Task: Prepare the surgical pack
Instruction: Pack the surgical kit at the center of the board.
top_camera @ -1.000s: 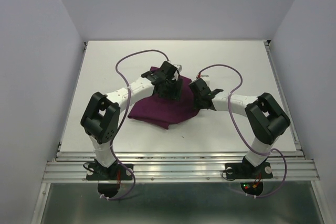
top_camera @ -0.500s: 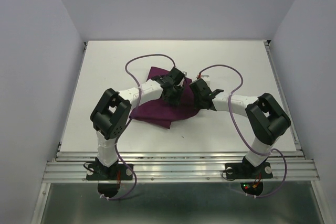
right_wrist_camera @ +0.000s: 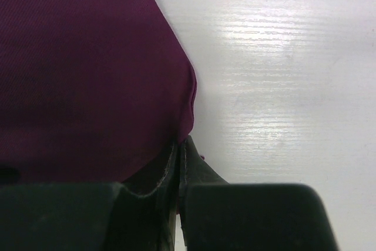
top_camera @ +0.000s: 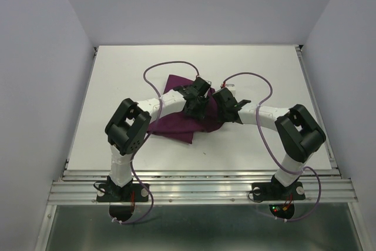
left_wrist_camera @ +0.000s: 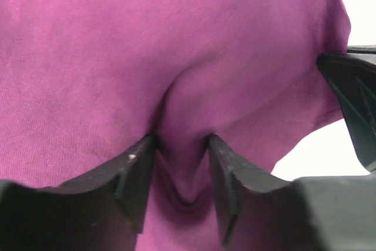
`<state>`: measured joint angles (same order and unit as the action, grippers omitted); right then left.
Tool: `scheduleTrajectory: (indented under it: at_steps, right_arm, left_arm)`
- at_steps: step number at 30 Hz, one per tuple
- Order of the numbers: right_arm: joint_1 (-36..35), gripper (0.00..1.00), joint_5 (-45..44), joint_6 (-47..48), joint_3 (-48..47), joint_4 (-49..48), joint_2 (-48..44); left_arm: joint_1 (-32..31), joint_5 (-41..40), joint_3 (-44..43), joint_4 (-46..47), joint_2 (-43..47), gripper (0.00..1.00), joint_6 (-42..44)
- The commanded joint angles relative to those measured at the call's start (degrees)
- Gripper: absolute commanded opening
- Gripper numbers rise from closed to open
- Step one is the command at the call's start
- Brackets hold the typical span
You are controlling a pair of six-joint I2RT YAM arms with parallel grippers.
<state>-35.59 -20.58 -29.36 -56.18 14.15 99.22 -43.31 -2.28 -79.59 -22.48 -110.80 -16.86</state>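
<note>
Top external: the purple cloth point(top_camera: 176, 124) lies bunched and partly folded near the middle of the white desk point(top_camera: 117, 74), and both my arms reach in over it. My left claw point(top_camera: 195, 107) is down on the cloth's middle. My right claw point(top_camera: 222, 101) sits just beside it at the cloth's right edge, and the two claws are close together. Left wrist: cloth fills almost the whole view, with a sliver of bare desk at the right. A raised fold of it bulges up between my two dark fingers point(left_wrist_camera: 132, 174), which press on it from either side, so my left claw is gripping the cloth by that pinch. Right wrist: the cloth covers the left half and bare desk the right. The cloth's rounded edge runs down into my fingers point(right_wrist_camera: 202, 171), which are closed tight together on that edge with no gap showing.
</note>
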Motion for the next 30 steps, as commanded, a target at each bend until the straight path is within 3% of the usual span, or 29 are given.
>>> scheduleTrajectory:
  at_steps: [1, 5, 8, 9, 12, 18, 19, 20, 23, 27, 30]
  right_arm:
    - [0.79, 0.01, -1.57, 0.45, 0.55, 3.07, -1.48]
    - [0.79, 0.01, -1.48, 0.19, 1.25, 2.99, -1.66]
    - [0.79, 0.01, -1.48, 0.01, 1.6, 2.99, -1.92]
    - [1.31, 0.01, -1.48, -0.08, 1.6, 2.99, -2.01]
    - [1.32, 0.01, -1.39, -0.08, 1.6, 2.99, -2.28]
    - [1.93, 0.03, -0.87, -1.13, 2.57, 2.99, -2.1]
    - [1.93, 0.06, -0.78, -1.31, 3.27, 2.99, -2.19]
    - [1.93, 0.17, -0.78, -1.66, 3.45, 2.99, -2.19]
    - [1.93, 0.28, -0.52, -1.84, 4.41, 2.9, -2.1]
    - [3.06, 0.51, 1.31, -2.62, 4.07, 3.16, -4.02]
    - [4.39, 0.54, 5.71, -3.15, 2.41, 3.51, -6.22]
  left_arm:
    - [-0.2, -3.6, 0.23, -1.86, -2.84, 0.58, 0.51]
    - [-0.2, -4.66, 0.49, -2.22, -3.28, 0.59, 1.04]
    - [-0.2, -4.31, 0.84, -1.95, -3.8, 0.48, 1.22]
    - [-0.2, -4.13, 0.84, -1.78, -3.98, 0.41, 1.22]
    - [-0.2, -3.78, 0.67, -2.04, -4.77, 0.0, 1.22]
    - [-0.2, -2.9, -0.21, -2.92, -3.55, 0.0, 1.13]
    - [-0.11, -2.47, -0.3, -2.92, -2.76, 0.0, 1.13]
    - [-0.11, -2.11, -0.56, -3.01, -1.45, 0.0, 1.22]
    - [-0.11, -0.97, -1.18, -2.92, 0.32, 0.0, 1.57]
    - [0.07, 1.84, -1.01, -2.31, 3.13, 0.0, 1.75]
    - [0.15, 2.02, -0.83, -1.87, 4.89, 0.0, 1.66]
